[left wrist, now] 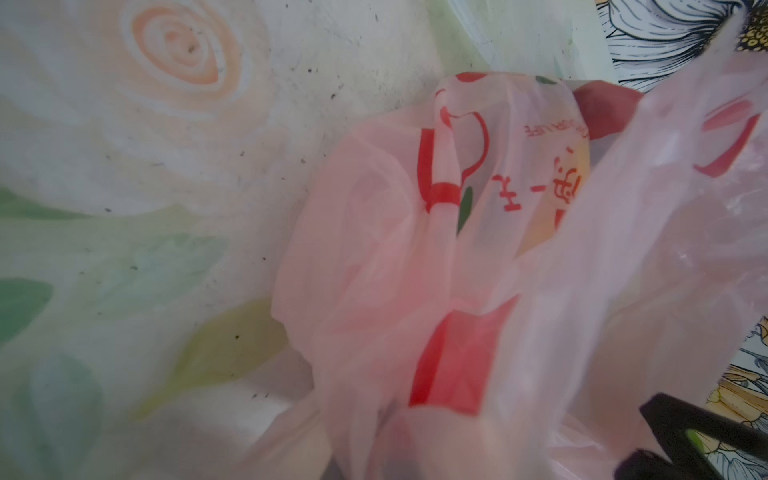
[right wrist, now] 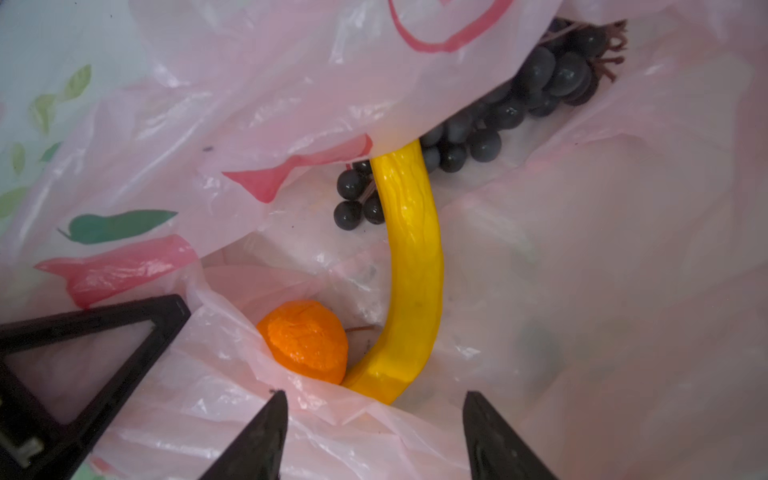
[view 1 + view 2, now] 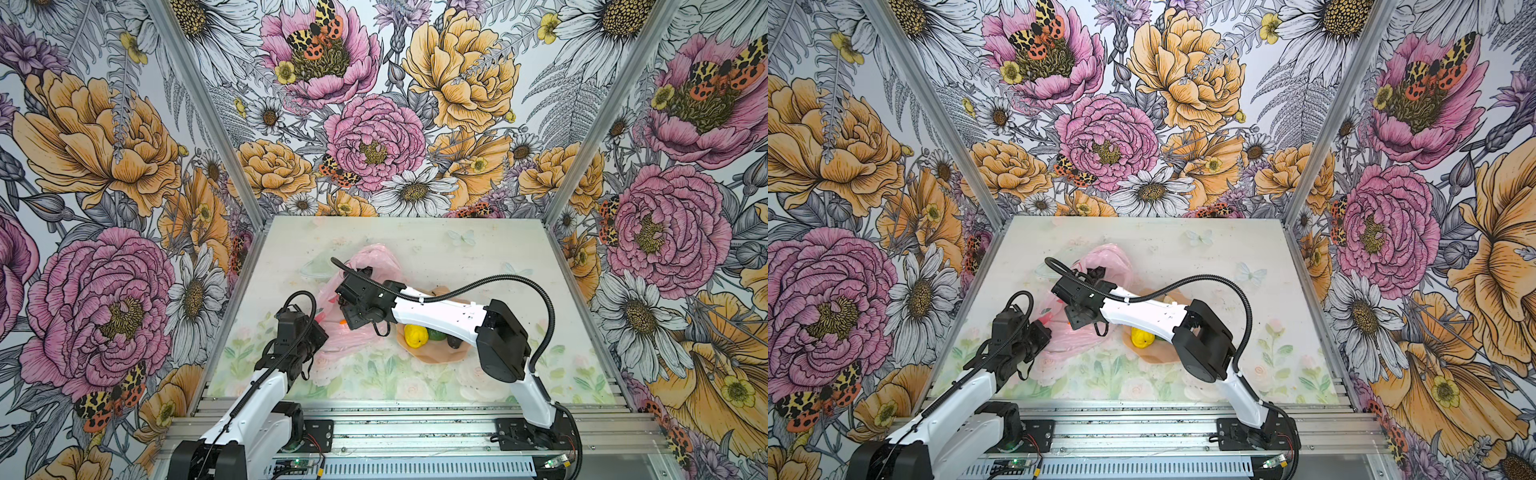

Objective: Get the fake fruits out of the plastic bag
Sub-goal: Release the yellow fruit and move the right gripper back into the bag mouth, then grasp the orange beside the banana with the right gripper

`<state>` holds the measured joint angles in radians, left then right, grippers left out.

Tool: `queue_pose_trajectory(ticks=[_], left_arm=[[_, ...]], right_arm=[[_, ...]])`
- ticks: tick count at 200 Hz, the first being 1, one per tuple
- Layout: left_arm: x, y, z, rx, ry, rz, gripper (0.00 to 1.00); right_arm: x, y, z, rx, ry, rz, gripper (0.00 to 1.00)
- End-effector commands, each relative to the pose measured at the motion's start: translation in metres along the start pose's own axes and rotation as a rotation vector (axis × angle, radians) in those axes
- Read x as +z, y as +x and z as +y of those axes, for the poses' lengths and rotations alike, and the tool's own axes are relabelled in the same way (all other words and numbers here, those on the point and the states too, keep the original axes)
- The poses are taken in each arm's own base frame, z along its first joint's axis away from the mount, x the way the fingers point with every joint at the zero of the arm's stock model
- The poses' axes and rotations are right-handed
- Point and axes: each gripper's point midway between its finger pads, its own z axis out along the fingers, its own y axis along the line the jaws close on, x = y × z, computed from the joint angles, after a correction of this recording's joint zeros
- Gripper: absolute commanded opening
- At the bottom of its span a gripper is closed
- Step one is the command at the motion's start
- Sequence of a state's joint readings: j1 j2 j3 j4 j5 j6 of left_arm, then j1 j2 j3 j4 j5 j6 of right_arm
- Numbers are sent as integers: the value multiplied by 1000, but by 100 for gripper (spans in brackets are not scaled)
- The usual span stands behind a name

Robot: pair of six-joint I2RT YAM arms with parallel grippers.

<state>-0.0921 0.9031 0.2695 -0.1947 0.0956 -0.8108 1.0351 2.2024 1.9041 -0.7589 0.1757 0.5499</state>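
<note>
Nearest: two black fingertips of the right gripper [image 2: 374, 397], standing well apart, clasping nothing, poised in the mouth of the plastic bag [image 2: 249, 83]. Left gripper [image 1: 681, 451] shut, seemingly pinching the bag's rim to hold the mouth up, though the pinch point itself is not clearly shown.

Step in hand, by judgement: reaching in for the next fruit, most likely the yellow banana [image 2: 415, 266].

To do it well:
- Go down straight over the banana's near end and straddle it across its narrow width, not along its length.
- Clear the loose fold of film lying at one fingertip before closing; otherwise risk of pinching bag along with fruit and dragging both up.
- Close only once both pads flank the glossy skin; expect slipperiness, so grip firmly.
- Hold the left pinch steady and high so the overhanging film does not sag over the opening.
- Lift slowly, watching for the grapes snagging on the far end.

Relative to the right gripper: banana's near end just beyond the gap between the tips, body curving away deeper into the bag. Orange piece [image 2: 305, 340] touching that end, toward one fingertip. Dark grape bunch [image 2: 498, 108] farther in, against the banana's far part, half under the film. Well apart, outside the bag in a top view: lemon [image 3: 415, 334] and a green fruit [image 3: 435, 333] on the peach dish [image 3: 436, 356].
</note>
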Motion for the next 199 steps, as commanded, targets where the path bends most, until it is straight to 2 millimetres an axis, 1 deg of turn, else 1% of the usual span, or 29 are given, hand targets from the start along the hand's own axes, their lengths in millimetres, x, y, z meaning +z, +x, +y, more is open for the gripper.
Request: queue_pose_trajectory(ticks=[1,42,56,72,90,118,159,199], left_arm=[[1,2,5,-6,-28,-17,1],[6,17,10,-17,-52,-3,2],[7,19,12,-12,-63,-2,2],[9,20,16,-13,-70,-10,2],[11,23,19,-8,-75,-18,2],[10,23,17,20,-86,-26,3],[11,24,15,28,-89,-20,3],[8,22,16,27,-86,-33,4]], right_arm=[[6,-21,2,55,-19,-42,67],[19,-21,9,70,-29,-34,62],[25,-19,10,69,-32,-24,62],[32,-15,16,76,-70,5,61],[35,-12,26,81,-101,20,61],[39,-9,36,82,-123,32,61],[48,-4,32,94,-95,38,61],[58,7,31,97,-90,69,61]])
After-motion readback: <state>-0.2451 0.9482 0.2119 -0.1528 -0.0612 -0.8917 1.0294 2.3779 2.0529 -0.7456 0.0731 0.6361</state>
